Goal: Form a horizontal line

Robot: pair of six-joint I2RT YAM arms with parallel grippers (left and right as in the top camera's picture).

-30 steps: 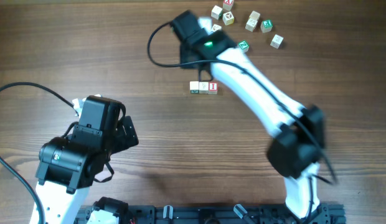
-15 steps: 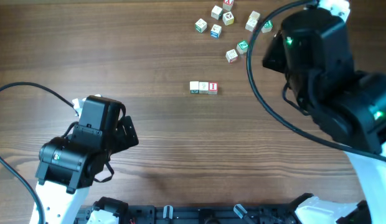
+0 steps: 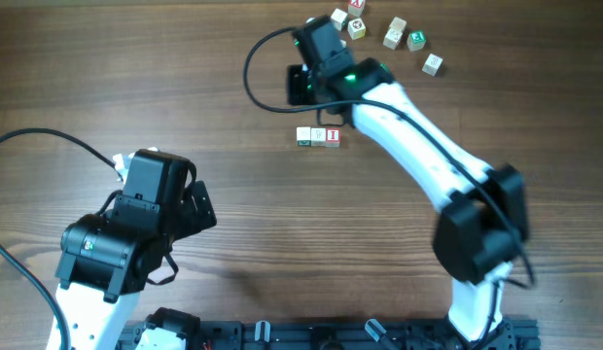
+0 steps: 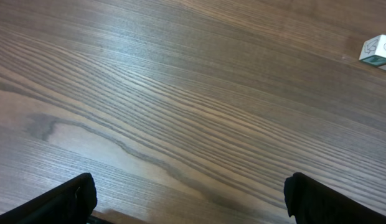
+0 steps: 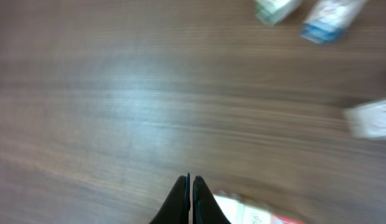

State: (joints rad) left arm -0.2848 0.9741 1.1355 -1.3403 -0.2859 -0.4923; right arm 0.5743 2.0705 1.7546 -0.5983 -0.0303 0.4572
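While the right arm reached from 5 o'clock across the worktop (image 3: 185, 58) toward 12 o'clock, the row of three letter cubes (image 3: 318, 137) lay just short of the middle of the overhead view, running from 9 to 3 o'clock with the cubes touching side to side. The green-marked cube (image 3: 303, 137) sat at the 9 o'clock end, the mostly plain cube (image 3: 318, 136) in the middle, and the red-lettered cube (image 3: 333, 136) at the 3 o'clock end; its mark read as a red "I". The other two marks were too small to read.

The right hand (image 3: 303, 86) hung just to the 12 o'clock side of the row. In its wrist view, which was blurred, the right hand (image 5: 190, 198) had its fingers pressed together with nothing between them, and the row (image 5: 255, 216) showed at the lower edge, just beside the tips at 3 o'clock.

The left hand (image 3: 195, 209) stayed at 8 o'clock, well apart from the row. Its wrist view showed the left hand (image 4: 192, 205) spread wide and holding nothing, with the green-marked cube (image 4: 378, 51) at 2 o'clock, its marking unreadable.

A scatter of loose cubes (image 3: 395, 32) lay at 1 o'clock of the worktop, one with a green face (image 3: 416, 40).
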